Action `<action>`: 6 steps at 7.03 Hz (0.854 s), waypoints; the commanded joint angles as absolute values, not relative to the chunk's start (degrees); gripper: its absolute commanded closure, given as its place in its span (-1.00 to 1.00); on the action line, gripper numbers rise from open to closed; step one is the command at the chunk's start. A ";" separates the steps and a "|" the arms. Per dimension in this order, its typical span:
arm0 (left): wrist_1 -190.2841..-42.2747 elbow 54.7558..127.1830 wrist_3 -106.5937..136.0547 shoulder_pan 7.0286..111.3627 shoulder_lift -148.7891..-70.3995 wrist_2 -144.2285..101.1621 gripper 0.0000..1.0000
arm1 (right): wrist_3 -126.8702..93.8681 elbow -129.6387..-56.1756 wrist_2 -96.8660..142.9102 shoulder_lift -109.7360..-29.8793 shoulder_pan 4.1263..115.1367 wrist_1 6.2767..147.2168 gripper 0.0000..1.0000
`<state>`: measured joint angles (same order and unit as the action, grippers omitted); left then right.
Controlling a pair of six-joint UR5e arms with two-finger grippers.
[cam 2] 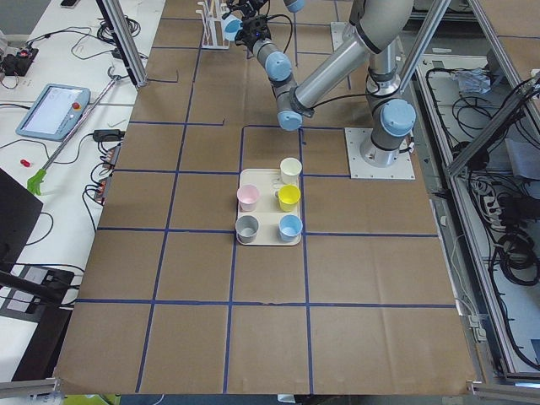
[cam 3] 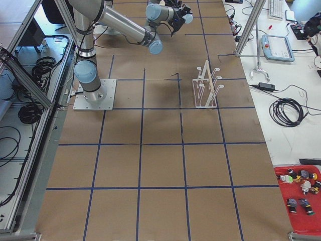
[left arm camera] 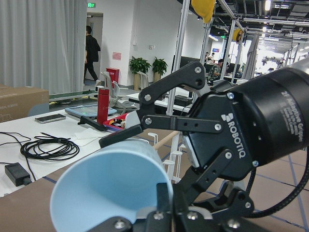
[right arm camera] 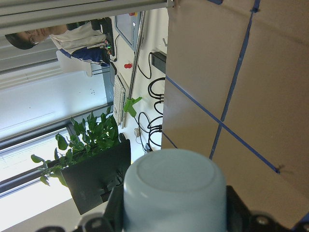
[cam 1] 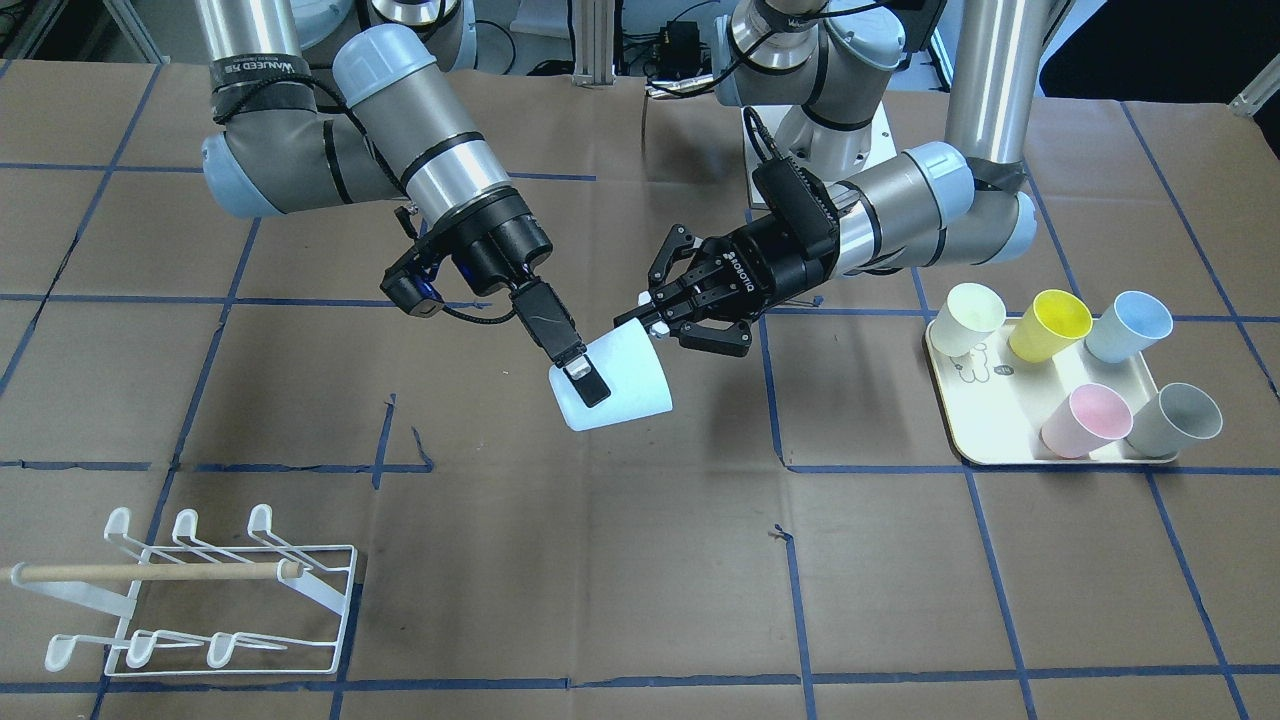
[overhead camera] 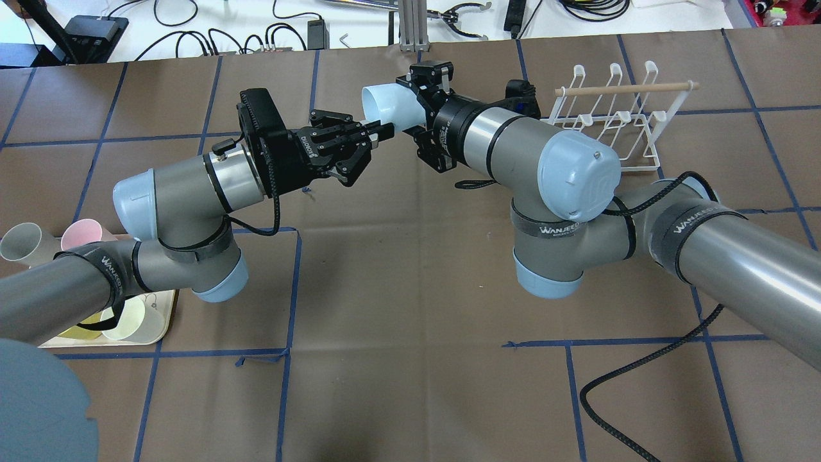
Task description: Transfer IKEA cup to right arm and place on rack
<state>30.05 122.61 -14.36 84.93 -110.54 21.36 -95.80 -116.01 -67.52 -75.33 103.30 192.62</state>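
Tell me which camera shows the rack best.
Exterior front-facing: the rack sits whole and unobstructed. Overhead exterior has its near corner behind the right arm; exterior right shows it small, end-on; exterior left catches only a bit at the top edge.

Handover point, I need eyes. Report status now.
Both shut: left claw on pale blue cup rim, right claw across its body. Cup aloft mid-table. Nothing on the rack; no obstruction seen.

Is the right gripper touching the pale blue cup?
Touching. The right wrist view shows the pale blue cup wedged between the fingers of the right gripper, no gap either side.
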 commanded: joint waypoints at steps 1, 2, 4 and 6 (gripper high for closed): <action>30.06 122.43 -14.33 84.90 -110.30 21.62 -0.27 | -95.80 -116.02 -67.50 -75.32 103.27 192.66 0.01; 30.06 122.34 -14.33 84.90 -110.30 21.53 -0.60 | -95.89 -115.93 -67.41 -75.32 103.27 192.74 0.01; 29.97 122.34 -12.32 84.55 -110.13 21.36 -0.93 | -95.71 -115.93 -67.50 -75.32 103.27 192.74 0.12; 29.45 121.47 -12.04 83.85 -110.04 21.44 -0.96 | -95.10 -115.58 -67.59 -75.06 102.84 192.74 0.24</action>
<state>29.80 121.89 -12.35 84.29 -110.11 21.38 -95.50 -115.76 -67.52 -75.18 103.12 192.74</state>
